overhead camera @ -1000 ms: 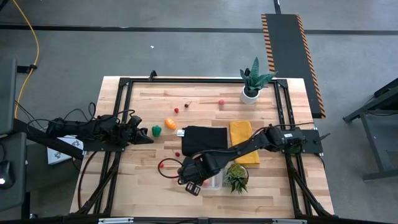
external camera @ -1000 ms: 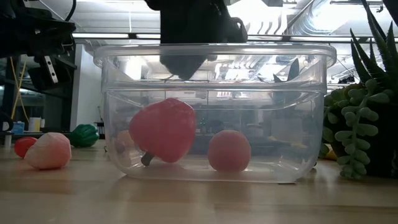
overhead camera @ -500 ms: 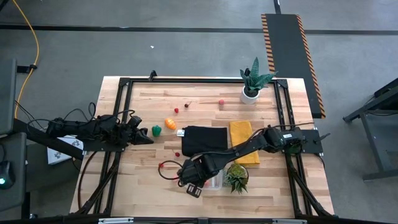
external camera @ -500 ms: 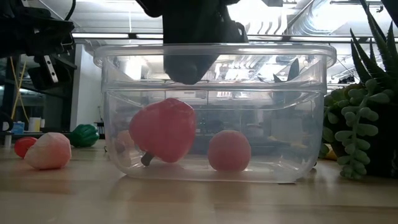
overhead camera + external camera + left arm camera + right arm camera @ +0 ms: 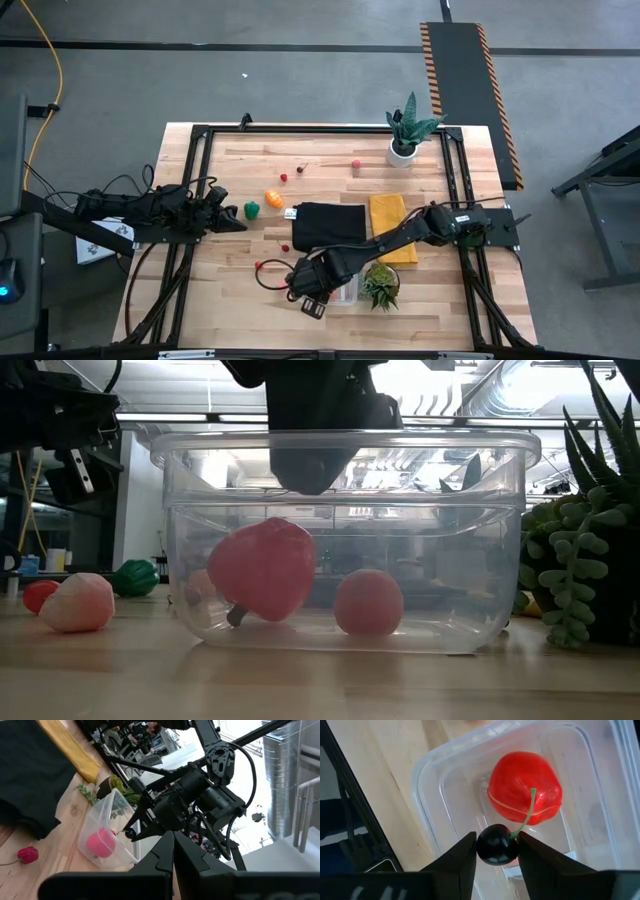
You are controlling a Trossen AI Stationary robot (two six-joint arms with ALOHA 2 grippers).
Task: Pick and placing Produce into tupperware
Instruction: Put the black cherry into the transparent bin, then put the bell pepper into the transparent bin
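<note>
The clear tupperware [image 5: 343,292] [image 5: 345,540] [image 5: 427,765] stands near the table's near edge. A large red fruit [image 5: 525,795] [image 5: 262,570] and a pink ball [image 5: 368,603] lie on its floor. My right gripper [image 5: 310,292] [image 5: 496,851] hovers over the tub, shut on a dark berry [image 5: 496,844]. A green vegetable [image 5: 251,210], an orange one [image 5: 273,199], a stemmed red berry [image 5: 259,266] and tiny berries [image 5: 283,178] rest on the wood. My left gripper [image 5: 234,220] [image 5: 173,851] waits shut at the table's left, beside the green vegetable. My right gripper pinches the dark berry's round body [image 5: 490,845] between its two fingers [image 5: 462,855], coming from above and pointing down. The berry is lifted clear over the open tub, above the red fruit. Its green stem [image 5: 526,817] sticks out past the fingers.
A black cloth [image 5: 328,224] and a yellow cloth [image 5: 390,228] lie beyond the tub. A spiky succulent [image 5: 381,285] [image 5: 585,550] stands right beside the tub on its right. A potted plant [image 5: 405,130] is at the far edge. A pink strawberry [image 5: 78,602] sits left of the tub.
My right gripper has crept a little toward the table's near edge, farther over the tub, still shut on the dark berry. Nothing else has moved.
</note>
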